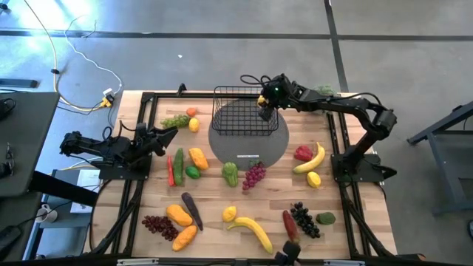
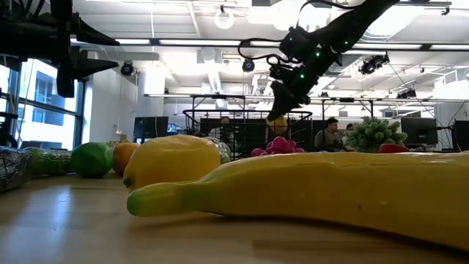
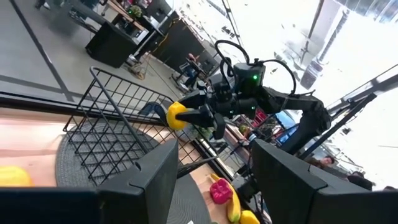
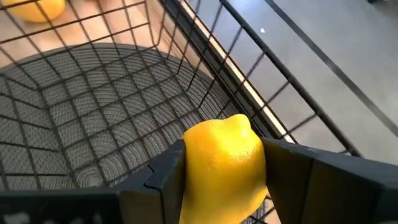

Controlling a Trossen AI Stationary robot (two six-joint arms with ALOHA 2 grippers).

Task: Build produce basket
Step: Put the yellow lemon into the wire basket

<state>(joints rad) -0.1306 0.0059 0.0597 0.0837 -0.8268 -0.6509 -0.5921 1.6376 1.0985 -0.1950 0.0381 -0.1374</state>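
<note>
Banana (image 2: 315, 194) lies closest on the worktop (image 1: 222, 236). Right claw (image 4: 221, 171) grips a lemon (image 4: 222, 163) over the basket (image 1: 244, 111), at twelve o'clock. Left claw (image 1: 166, 137) hangs loose at nine.

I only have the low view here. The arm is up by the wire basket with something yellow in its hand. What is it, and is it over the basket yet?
Observer: The right hand is shut on a lemon, seen close up in its wrist view.
Operator: Over the basket?
Observer: Yes, from above it hangs over the basket's right rim, inside the wire.
Operator: Anything in the basket already?
Observer: No, the right wrist view shows only bare mesh over the grey round mat.
Operator: And the left arm?
Observer: The left hand waits open at the table's left edge, holding nothing.
</note>
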